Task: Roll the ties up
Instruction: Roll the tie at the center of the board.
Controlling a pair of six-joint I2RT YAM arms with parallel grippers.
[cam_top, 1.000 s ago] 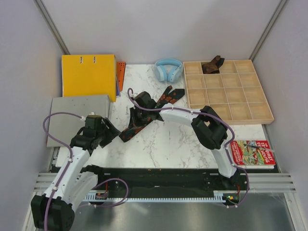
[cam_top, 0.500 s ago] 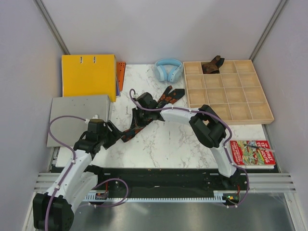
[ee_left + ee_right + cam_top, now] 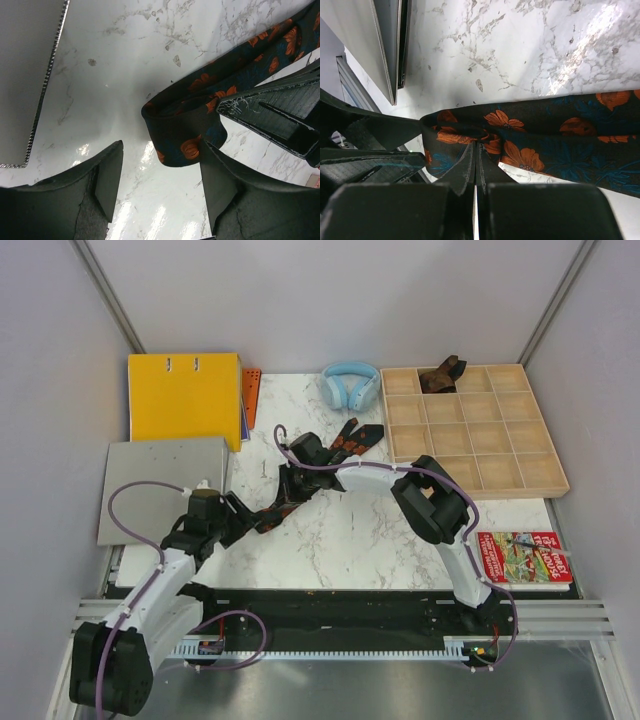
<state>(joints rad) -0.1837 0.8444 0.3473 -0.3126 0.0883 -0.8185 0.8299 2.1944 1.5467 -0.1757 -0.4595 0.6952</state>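
Fabric of the patterned tie (image 3: 545, 150) is sitting pinched between my right fingers (image 3: 473, 162), which are pressing together on the folded-over end of the strip. From that pinch the tie is stretching flat across the marble worktop (image 3: 340, 540). Its far end is lying well beyond my right fingers, near the light-blue headphones (image 3: 349, 383). My left fingers (image 3: 246, 518) are standing spread apart, low over the worktop. The fold's rounded loop is lying just ahead of them and partly in the gap between their tips; whether either tip is touching the cloth I cannot tell. The two pairs of fingers are facing each other closely across that fold. A brown tie (image 3: 441, 375) is lying bunched in a back-row compartment of the wooden tray (image 3: 520, 475), well apart from both pairs of fingers.
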